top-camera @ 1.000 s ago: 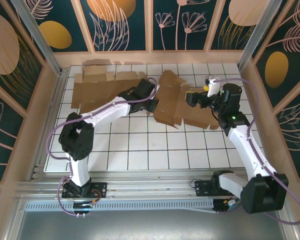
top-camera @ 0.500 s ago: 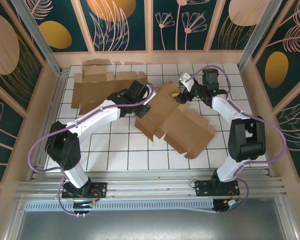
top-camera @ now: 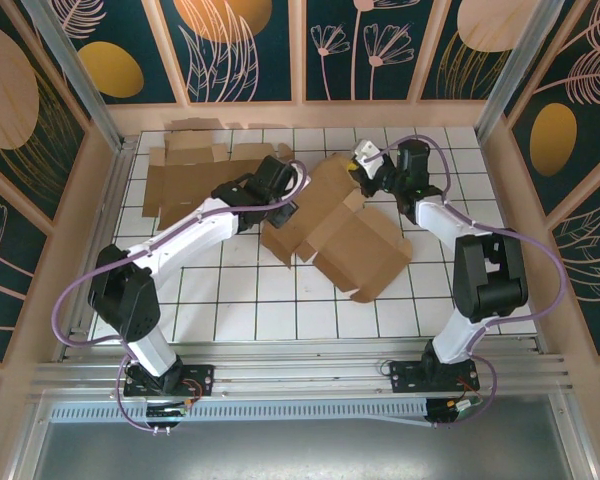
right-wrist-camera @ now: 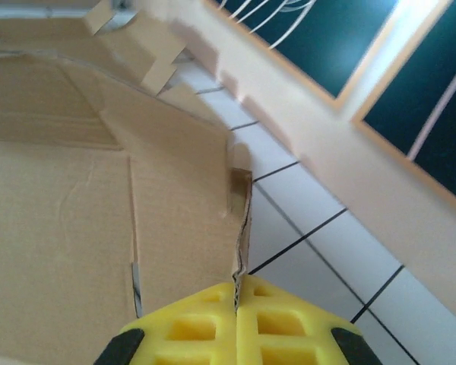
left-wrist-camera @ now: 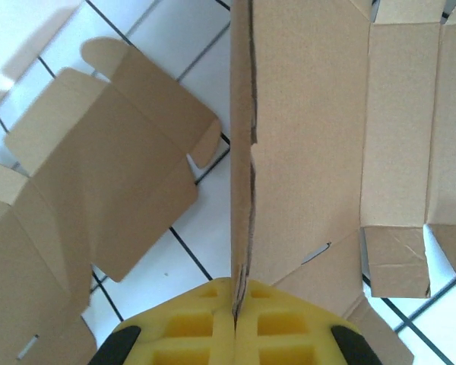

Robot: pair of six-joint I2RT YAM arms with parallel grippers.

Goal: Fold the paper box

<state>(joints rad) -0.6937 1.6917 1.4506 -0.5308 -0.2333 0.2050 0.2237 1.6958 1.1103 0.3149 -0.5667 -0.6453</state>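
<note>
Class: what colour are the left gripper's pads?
Yellow pads, clearest in the left wrist view.

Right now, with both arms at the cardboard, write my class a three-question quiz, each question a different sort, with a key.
1. True or false: the left gripper hangs open, clear of the paper box.
2. Where does the spare cardboard blank lie? A) far left of the table B) near right corner C) in the right gripper
3. Fill in: the right gripper is shut on the paper box's ____.
Key: 1 false, it is shut on the box's edge; 2 A; 3 edge.
</note>
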